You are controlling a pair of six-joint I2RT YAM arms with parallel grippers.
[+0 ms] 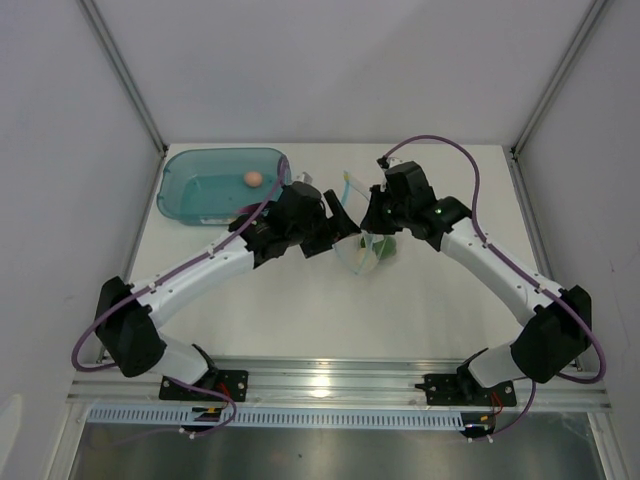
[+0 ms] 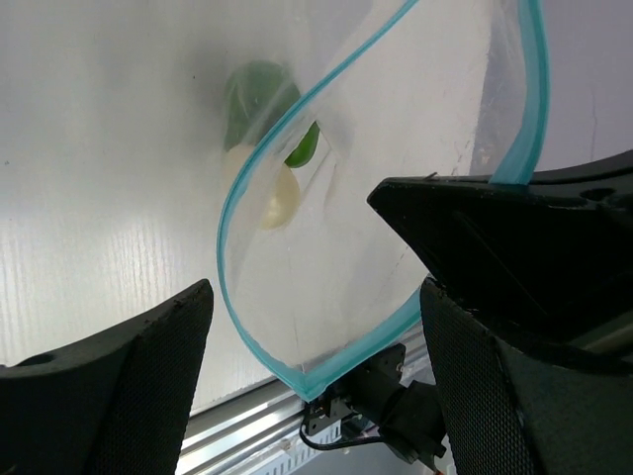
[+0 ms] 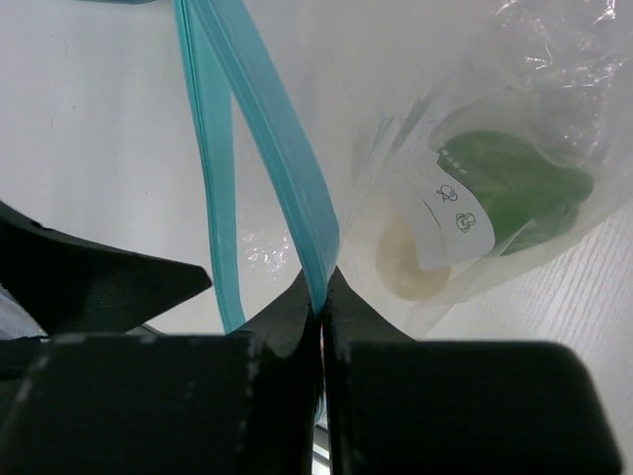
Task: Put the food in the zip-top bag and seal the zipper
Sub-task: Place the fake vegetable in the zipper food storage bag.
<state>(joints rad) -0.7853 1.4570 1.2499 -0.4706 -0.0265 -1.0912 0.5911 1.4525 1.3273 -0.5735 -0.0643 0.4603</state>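
The clear zip-top bag (image 1: pixel 365 255) hangs over the table's middle between both grippers. Its light-blue zipper (image 3: pixel 297 208) gapes open in a loop. My right gripper (image 3: pixel 324 282) is shut on the zipper strip and shows in the top view (image 1: pixel 372 218) at the bag's right. My left gripper (image 2: pixel 316 287) is open, with the zipper's end corner (image 2: pixel 307 382) between its fingers, apart from both. Inside the bag lie the green pepper (image 3: pixel 514 183) and a cream ball (image 3: pixel 410 267). A pinkish ball (image 1: pixel 253 177) lies in the teal tub. The eggplant is hidden.
The teal tub (image 1: pixel 190 195) stands at the back left, just behind my left arm. White walls enclose the table on three sides. A metal rail (image 1: pixel 340 375) runs along the near edge.
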